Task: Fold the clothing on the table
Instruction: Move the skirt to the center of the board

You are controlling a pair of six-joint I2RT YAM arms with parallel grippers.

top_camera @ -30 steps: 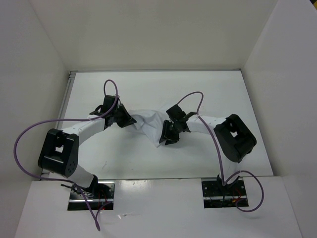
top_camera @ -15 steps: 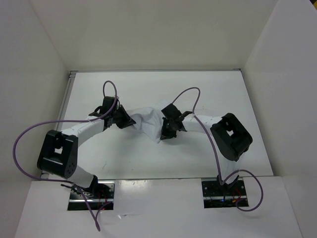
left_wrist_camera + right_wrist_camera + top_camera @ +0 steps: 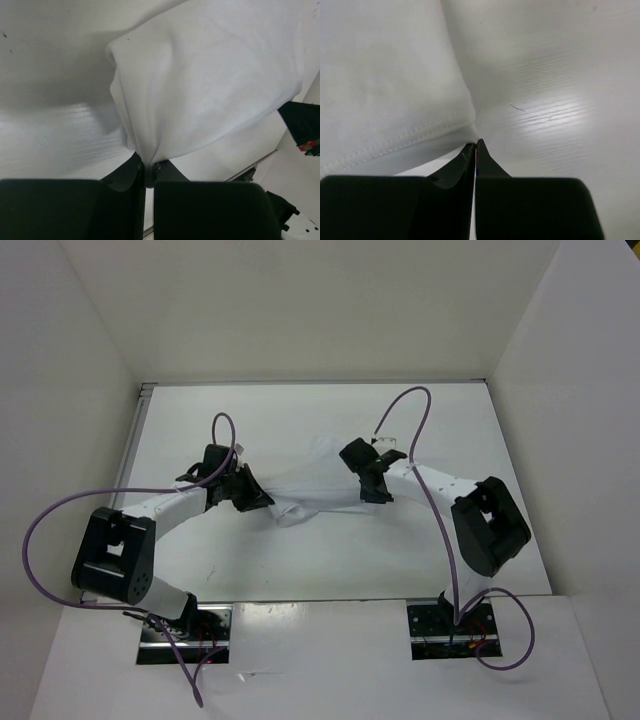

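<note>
The surface [image 3: 300, 570] carries the clothing [image 3: 315, 482] near its middle, strung in a wrinkled band between the 2 arms. The left claw [image 3: 148, 167] is clamped almost shut on a gathered bunch of the fabric's edge, and the cloth balloons away from its tips. The right claw [image 3: 476, 145] is pinched fully shut at the corner of the stitched hem, seemingly catching only a sliver of cloth. To fold well, lift both ends evenly, keep the band lightly taut and carry it over in 1 sweep. A hard pull could slip that thin right-hand pinch.
</note>
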